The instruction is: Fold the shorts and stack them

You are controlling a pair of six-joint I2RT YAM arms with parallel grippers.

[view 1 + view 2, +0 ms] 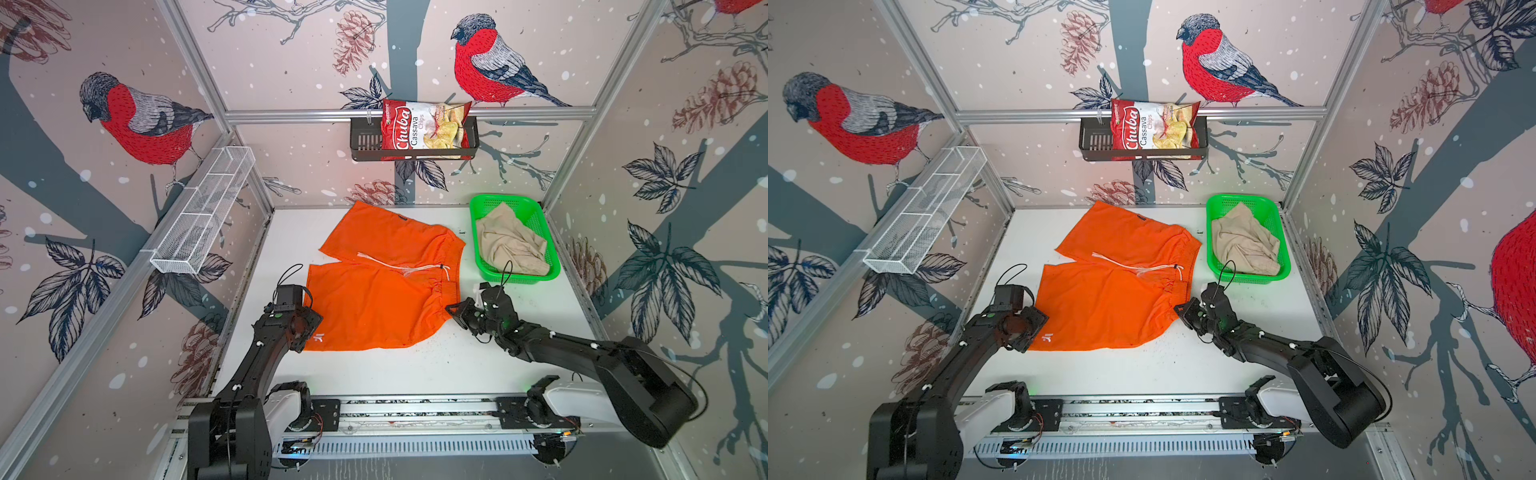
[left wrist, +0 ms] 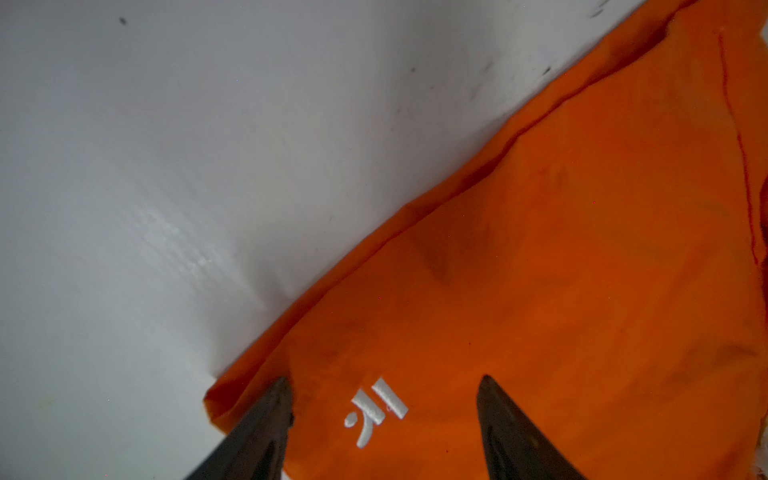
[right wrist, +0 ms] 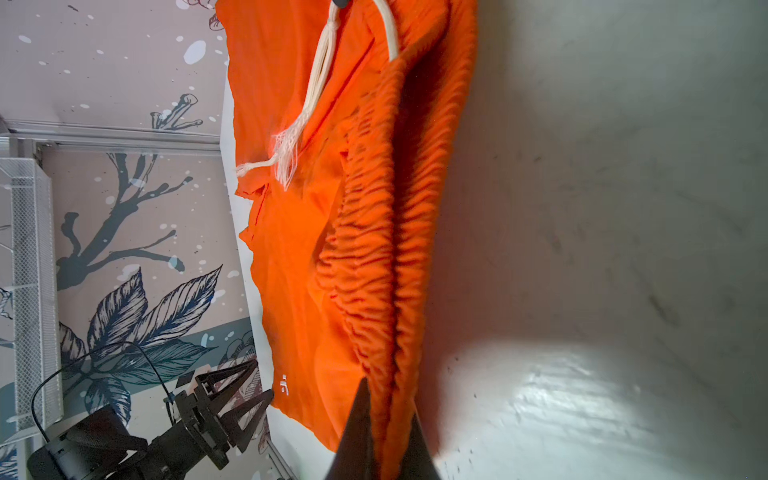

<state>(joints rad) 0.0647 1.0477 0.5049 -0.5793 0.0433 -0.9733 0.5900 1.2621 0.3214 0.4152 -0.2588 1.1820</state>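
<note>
The orange shorts (image 1: 374,299) (image 1: 1104,307) lie spread flat on the white table, waistband to the right, with a white drawstring (image 1: 399,266) across them. My left gripper (image 1: 307,328) (image 2: 385,381) is open over the near left hem corner, its fingers either side of the white logo (image 2: 376,411). My right gripper (image 1: 451,309) (image 3: 388,399) is shut on the gathered waistband at the near right corner of the orange shorts (image 3: 299,249). The beige shorts (image 1: 509,241) (image 1: 1244,241) lie crumpled in the green basket (image 1: 515,276) (image 1: 1250,277).
The green basket stands at the back right of the table. A black wall shelf holding a chips bag (image 1: 424,129) hangs on the back wall. A white wire rack (image 1: 203,212) is fixed to the left wall. The arms' base rail (image 1: 415,405) runs along the front edge.
</note>
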